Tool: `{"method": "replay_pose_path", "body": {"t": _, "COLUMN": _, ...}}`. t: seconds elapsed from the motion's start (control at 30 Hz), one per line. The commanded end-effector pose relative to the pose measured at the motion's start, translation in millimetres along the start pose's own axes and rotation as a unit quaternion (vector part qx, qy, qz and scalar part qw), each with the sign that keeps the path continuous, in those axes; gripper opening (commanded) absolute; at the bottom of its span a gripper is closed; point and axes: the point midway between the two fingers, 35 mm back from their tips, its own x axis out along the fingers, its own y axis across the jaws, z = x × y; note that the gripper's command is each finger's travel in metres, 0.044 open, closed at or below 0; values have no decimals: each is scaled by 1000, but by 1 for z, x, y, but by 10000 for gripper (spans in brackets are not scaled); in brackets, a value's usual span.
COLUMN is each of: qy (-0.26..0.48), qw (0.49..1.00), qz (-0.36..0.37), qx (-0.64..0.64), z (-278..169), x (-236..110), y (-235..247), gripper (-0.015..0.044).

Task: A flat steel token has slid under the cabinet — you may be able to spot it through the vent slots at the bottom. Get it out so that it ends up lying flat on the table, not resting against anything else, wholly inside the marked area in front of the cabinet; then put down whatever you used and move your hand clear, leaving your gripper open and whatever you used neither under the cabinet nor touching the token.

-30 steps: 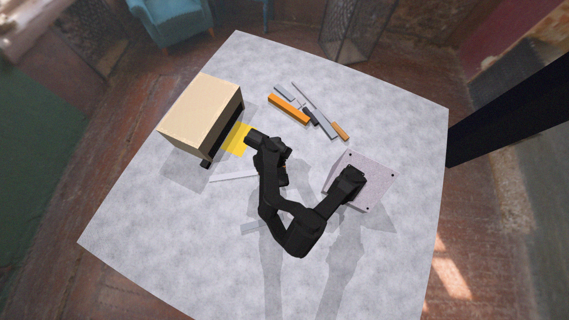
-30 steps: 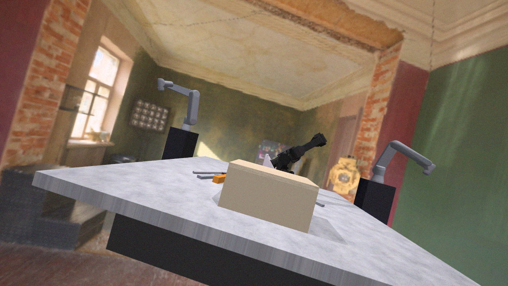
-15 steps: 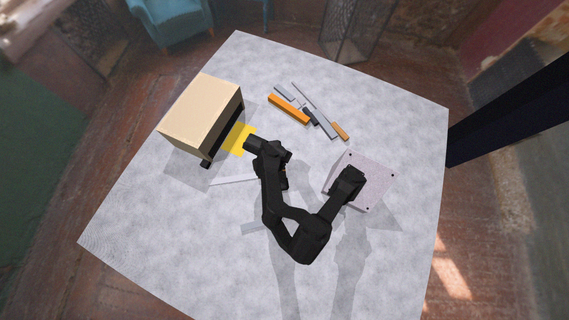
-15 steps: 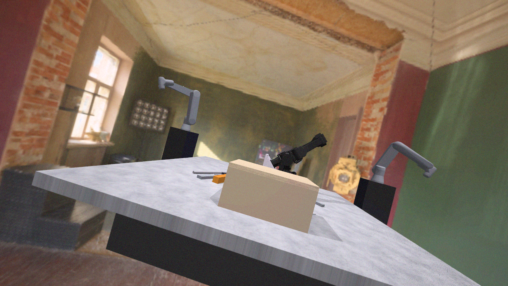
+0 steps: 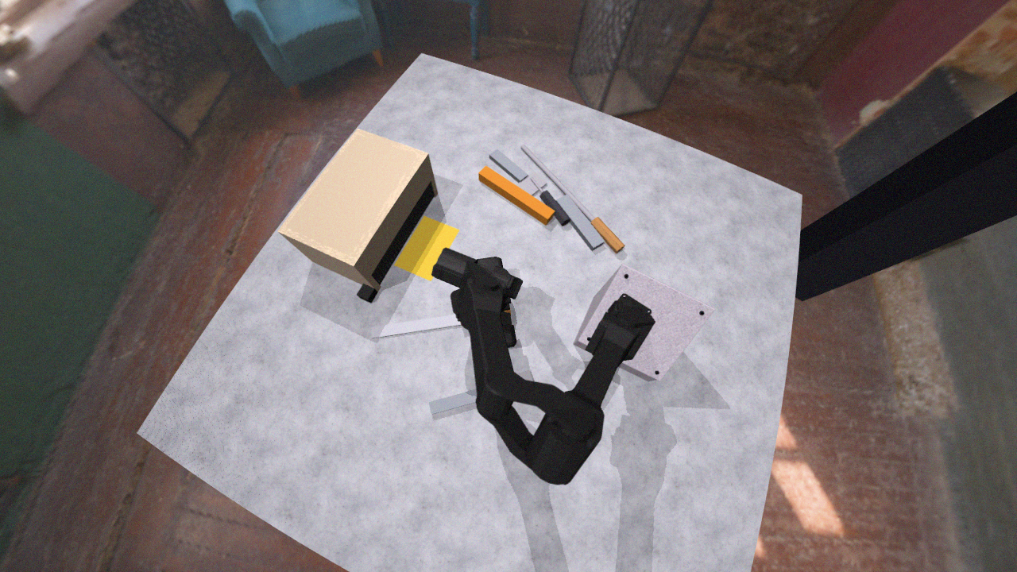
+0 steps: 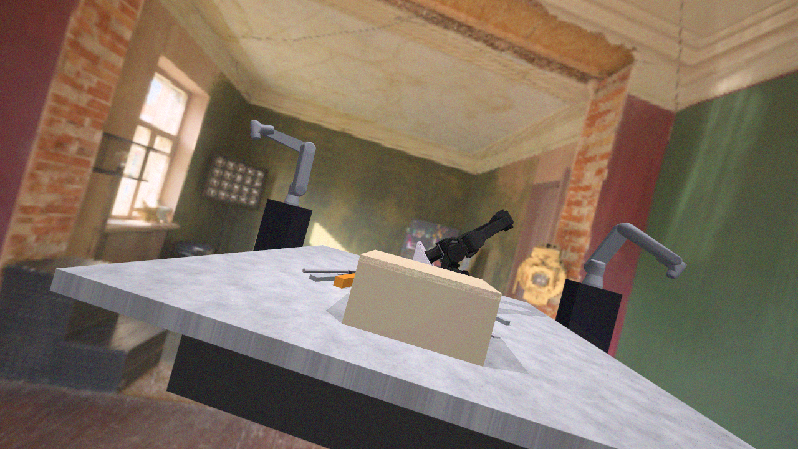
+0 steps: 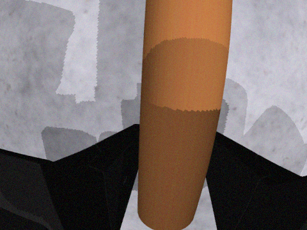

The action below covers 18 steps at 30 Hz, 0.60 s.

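The table (image 5: 298,441) has a mottled grey, stone-like matt top, with streaky brushed-looking edges in the exterior view. The cabinet (image 5: 355,199), upper left of centre, looks like pale unvarnished wood, smooth and matt. The arm (image 5: 497,355) is matt black, probably plastic. The round handle (image 7: 183,102) filling the wrist view is smooth, matt orange-brown, perhaps wood. The base plate (image 5: 675,313) looks speckled and dull.

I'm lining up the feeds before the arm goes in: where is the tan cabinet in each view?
Top: the tan cabinet sits upper left, dark front facing the yellow marked area.
Exterior: centre, plain back toward the camera.
Wrist: not in it; only the orange rod in the shut gripper shows.
Shared landmark: the orange bar, just left of the cabinet in the exterior view.
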Motion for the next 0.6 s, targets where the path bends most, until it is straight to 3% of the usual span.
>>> {"method": "replay_pose_path", "body": {"t": 0.0, "qy": -1, "qw": 1000, "qz": -1, "qx": -1, "z": 0, "x": -1, "y": 5, "gripper": 0}}
{"method": "replay_pose_path", "body": {"t": 0.57, "qy": -1, "qw": 1000, "qz": 0, "qx": -1, "z": 2, "x": -1, "y": 21, "gripper": 0}}
